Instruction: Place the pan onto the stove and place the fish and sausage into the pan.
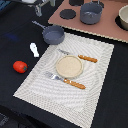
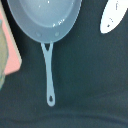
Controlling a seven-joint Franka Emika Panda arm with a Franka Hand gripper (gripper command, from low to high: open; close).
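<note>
- The gripper [image 1: 39, 6] showed only as a pale blur at the upper edge of the exterior view, and no fingers appeared in the wrist view, so whether the jaws stood apart or together could not be told.
- The pan [image 1: 53, 34] lay directly beneath the tool on the dark table [image 1: 15, 45], at the corner of the striped placemat [image 1: 95, 75], not yet on the stove [image 1: 107, 27].
- The wrist view looked straight down on the pan [image 2: 44, 17], with its bowl empty and its long thin handle [image 2: 48, 70] running away from the bowl across the dark surface.
- In the exterior view the handle [image 1: 38, 24] pointed from the bowl toward the gripper, so the handle was the nearest part of the pan to the tool; its long axis was likely what a grasp would have had to close across.
- The stove lay beyond the pan, well apart from the tool toward the exterior view's right, and a grey pot [image 1: 91, 13] occupied part of it.
- The fish [image 1: 34, 49] lay just beside the pan on the table, also visible as a white piece [image 2: 112, 16] in the wrist view.
- The tomato [image 1: 20, 66] sat farther from the tool than the fish, apart from the pan.
- Judged from this, no step of the task was complete.
</note>
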